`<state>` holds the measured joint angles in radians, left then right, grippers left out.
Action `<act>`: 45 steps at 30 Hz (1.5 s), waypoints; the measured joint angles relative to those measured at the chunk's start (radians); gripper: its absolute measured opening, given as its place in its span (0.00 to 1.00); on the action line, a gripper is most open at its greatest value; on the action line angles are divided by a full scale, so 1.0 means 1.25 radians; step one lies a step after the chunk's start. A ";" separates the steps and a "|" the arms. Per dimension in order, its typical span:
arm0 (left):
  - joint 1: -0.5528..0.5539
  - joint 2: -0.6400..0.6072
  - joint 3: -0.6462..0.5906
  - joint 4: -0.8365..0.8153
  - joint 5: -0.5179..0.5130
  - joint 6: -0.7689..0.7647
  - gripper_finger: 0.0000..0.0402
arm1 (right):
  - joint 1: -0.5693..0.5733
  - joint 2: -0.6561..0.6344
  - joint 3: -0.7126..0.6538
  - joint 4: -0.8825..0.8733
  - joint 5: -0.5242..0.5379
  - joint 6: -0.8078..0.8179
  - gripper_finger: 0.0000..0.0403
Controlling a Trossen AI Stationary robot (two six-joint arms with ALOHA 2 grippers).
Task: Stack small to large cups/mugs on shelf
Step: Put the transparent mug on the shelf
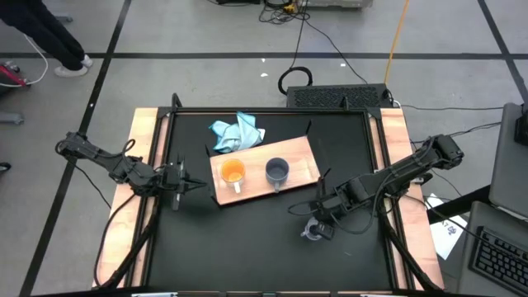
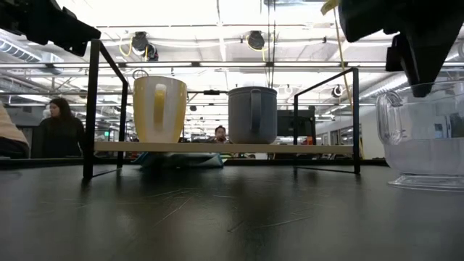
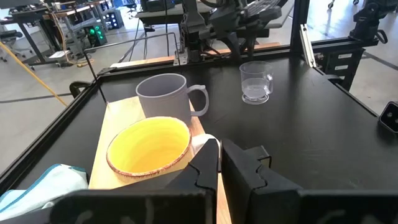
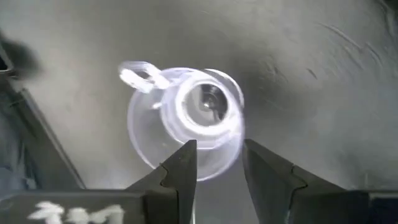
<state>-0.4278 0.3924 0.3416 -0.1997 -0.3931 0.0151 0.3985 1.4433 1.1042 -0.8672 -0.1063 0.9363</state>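
smooth orange mug [image 1: 233, 172] and matte grey-blue mug [image 1: 277, 171] both empty on the wooden shelf [image 1: 301, 153], clear glass cup [image 1: 313, 232] on black tabletop, right gripper [image 4: 217, 165] spread above its rim, left gripper [image 3: 219, 163] clenched, holding nothing

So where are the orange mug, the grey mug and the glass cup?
orange mug [image 1: 233, 172]: high view, its inside.
grey-blue mug [image 1: 277, 171]: high view, its open top.
clear glass cup [image 3: 255, 81]: left wrist view, its side wall.

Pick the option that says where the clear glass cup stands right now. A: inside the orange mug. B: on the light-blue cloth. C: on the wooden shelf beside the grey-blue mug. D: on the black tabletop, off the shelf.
D: the clear glass cup sits on the black tabletop under the right tool, apart from the wooden shelf, which carries only the orange mug and the grey-blue mug.
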 joint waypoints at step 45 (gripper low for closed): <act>0.000 0.000 0.000 -0.005 0.030 0.005 0.05 | -0.015 0.072 -0.002 -0.005 0.004 -0.047 0.03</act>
<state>-0.4278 0.3927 0.3416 -0.2056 -0.3561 0.0219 0.3794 1.5337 1.1011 -0.8730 -0.1013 0.8772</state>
